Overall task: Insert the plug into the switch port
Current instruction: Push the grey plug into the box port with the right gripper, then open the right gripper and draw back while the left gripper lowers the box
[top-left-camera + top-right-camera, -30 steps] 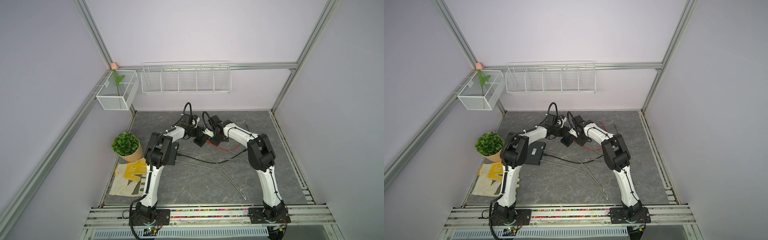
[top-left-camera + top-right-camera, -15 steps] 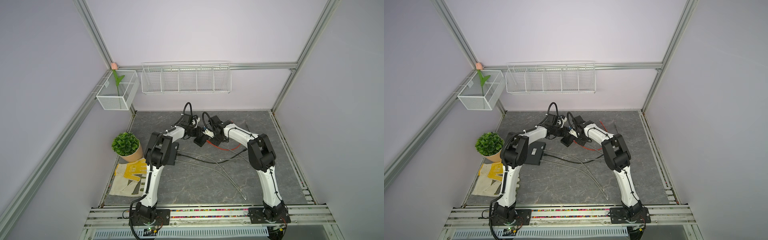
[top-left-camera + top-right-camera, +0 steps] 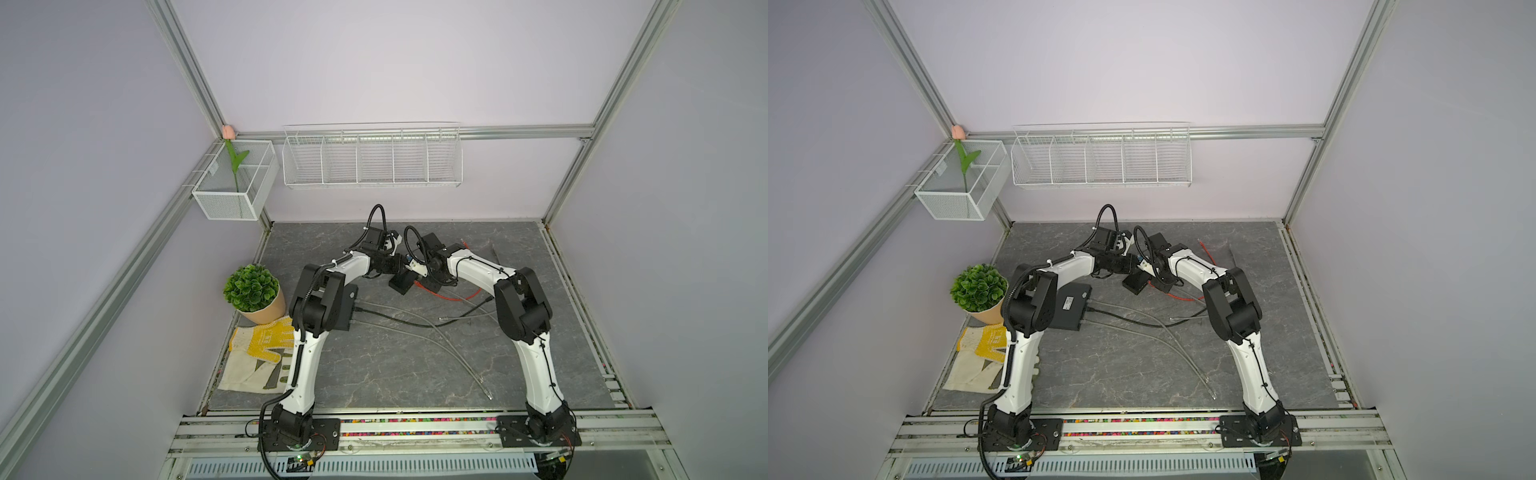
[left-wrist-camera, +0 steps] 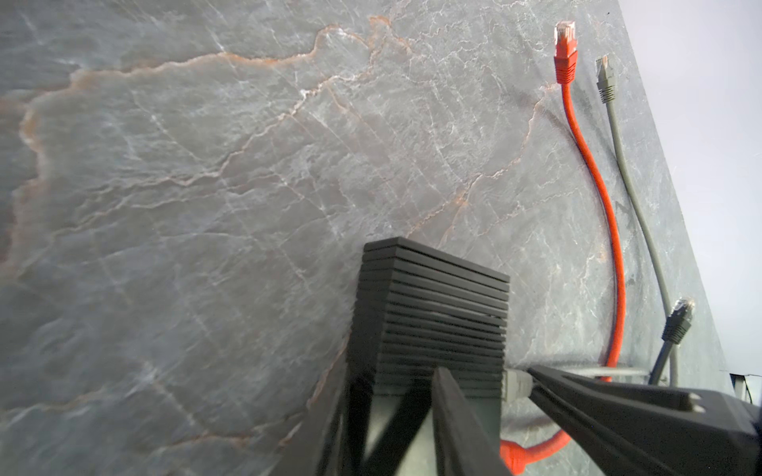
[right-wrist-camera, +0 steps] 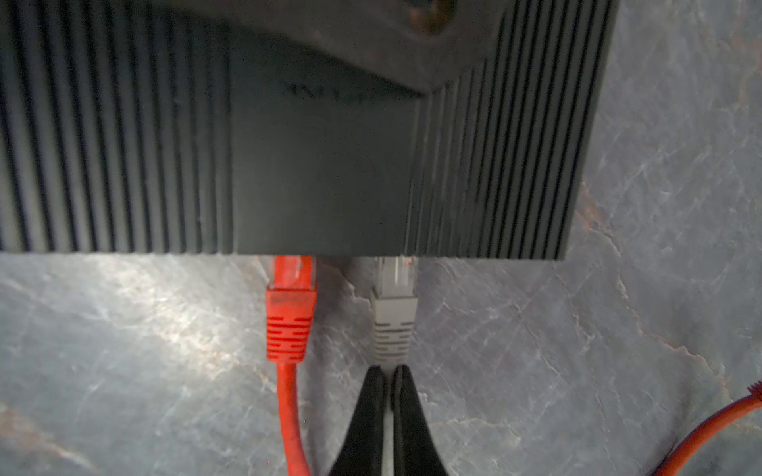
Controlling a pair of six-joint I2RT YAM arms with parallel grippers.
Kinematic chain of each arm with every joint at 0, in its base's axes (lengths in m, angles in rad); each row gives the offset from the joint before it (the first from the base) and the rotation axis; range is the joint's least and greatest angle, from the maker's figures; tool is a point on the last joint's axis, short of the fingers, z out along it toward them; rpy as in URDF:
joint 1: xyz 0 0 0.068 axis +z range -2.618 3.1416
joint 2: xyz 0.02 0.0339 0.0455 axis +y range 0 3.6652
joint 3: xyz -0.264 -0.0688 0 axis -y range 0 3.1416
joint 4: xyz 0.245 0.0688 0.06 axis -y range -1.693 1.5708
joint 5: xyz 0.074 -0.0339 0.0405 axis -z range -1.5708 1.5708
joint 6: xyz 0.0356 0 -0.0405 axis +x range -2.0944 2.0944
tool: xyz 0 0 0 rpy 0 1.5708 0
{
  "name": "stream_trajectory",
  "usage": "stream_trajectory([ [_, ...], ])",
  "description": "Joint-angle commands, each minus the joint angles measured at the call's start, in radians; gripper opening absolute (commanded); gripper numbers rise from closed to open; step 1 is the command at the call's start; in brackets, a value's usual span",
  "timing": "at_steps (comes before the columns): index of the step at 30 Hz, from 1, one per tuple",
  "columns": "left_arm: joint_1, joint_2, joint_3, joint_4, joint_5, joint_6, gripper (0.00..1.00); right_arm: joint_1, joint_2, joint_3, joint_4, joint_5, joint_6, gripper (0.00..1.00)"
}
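A small black ribbed switch is held off the grey table by my left gripper, which is shut on its body. It shows in both top views at centre back. A grey plug has its clear tip under the switch's port edge, beside a red plug that sits about as deep. My right gripper is shut on the grey cable right behind the plug's boot. In the left wrist view the grey plug sits at the switch's side.
A larger black switch with cables plugged in lies under the left arm. Loose red, grey and black plugs lie near the table edge. A potted plant and gloves sit at the left.
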Motion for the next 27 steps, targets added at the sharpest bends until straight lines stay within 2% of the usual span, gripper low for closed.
stream_trajectory([
  [1, -0.065, 0.049, 0.007, -0.097, 0.098, 0.027, 0.34, 0.014, -0.065, 0.002, 0.171, -0.076, -0.006, 0.07],
  [13, -0.091, 0.07, 0.008, -0.103, 0.109, 0.048, 0.34, 0.0, -0.053, 0.007, 0.241, -0.177, 0.033, 0.07],
  [20, -0.102, 0.081, -0.004, -0.091, 0.135, 0.053, 0.33, -0.024, -0.095, -0.099, 0.418, -0.296, 0.081, 0.07],
  [27, -0.105, 0.08, -0.001, -0.103, 0.135, 0.067, 0.33, -0.03, -0.097, -0.131, 0.501, -0.332, 0.092, 0.07],
])
